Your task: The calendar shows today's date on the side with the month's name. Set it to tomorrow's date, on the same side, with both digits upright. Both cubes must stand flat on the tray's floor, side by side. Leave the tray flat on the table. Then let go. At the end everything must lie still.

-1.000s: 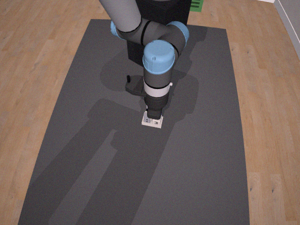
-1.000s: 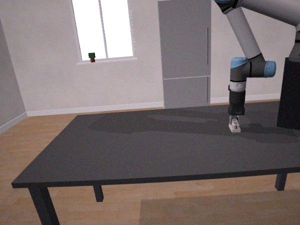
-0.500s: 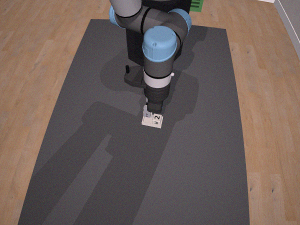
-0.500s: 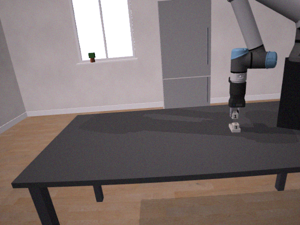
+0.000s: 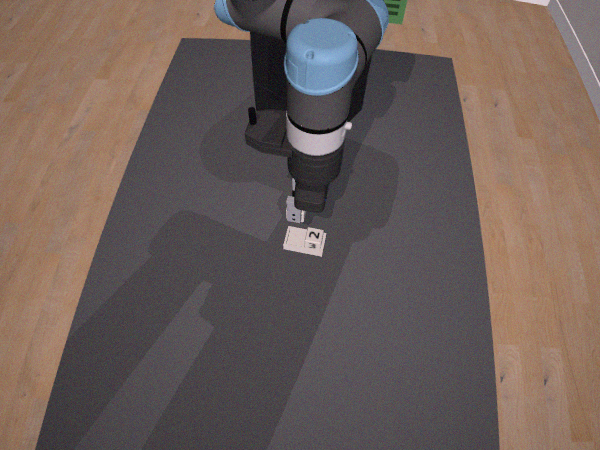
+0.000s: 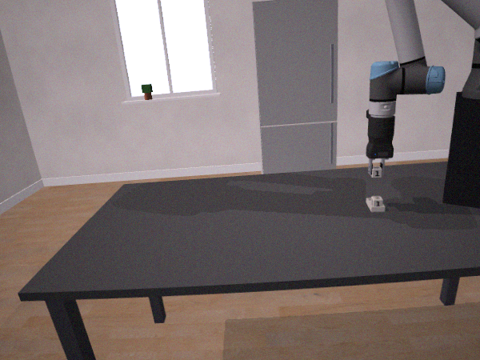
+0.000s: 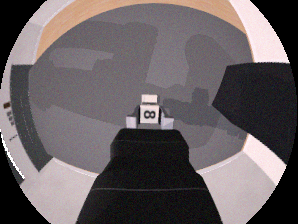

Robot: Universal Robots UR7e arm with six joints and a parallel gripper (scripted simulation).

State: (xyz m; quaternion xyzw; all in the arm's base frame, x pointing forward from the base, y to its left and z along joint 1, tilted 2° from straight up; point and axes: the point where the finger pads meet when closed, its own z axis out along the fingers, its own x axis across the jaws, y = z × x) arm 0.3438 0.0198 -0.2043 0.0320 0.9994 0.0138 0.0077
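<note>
Our jaws grip one cube (image 5: pixel 303 216) (image 6: pixel 376 172) (image 7: pixel 149 114) above the tray (image 5: pixel 296 241) (image 6: pixel 376 209), whose bare half, beside the seated cube (image 5: pixel 314 235) (image 6: pixel 378 202), seems roughly beneath, though parallax clouds this.

We see a matt, smooth dark grey table (image 5: pixel 400 310) (image 6: pixel 256 240), faintly grainy, like painted board. The floor (image 5: pixel 540 240) (image 6: pixel 80 224) beyond it looks like pale wood planks with visible grain and knots, low in shine. To us the cubes look like smooth off-white plastic, the one in the tray (image 5: pixel 296 245) (image 6: pixel 374 207) and the one at the gripper (image 6: pixel 377 164) (image 7: pixel 149 111) alike, with dull black digits; the tray shares their plain matt finish. The gripper's fingers look like pale metal, its body matt black plastic. The arm's blue caps (image 5: pixel 321 55) (image 6: pixel 436 80) seem smooth plastic, slightly satin.
</note>
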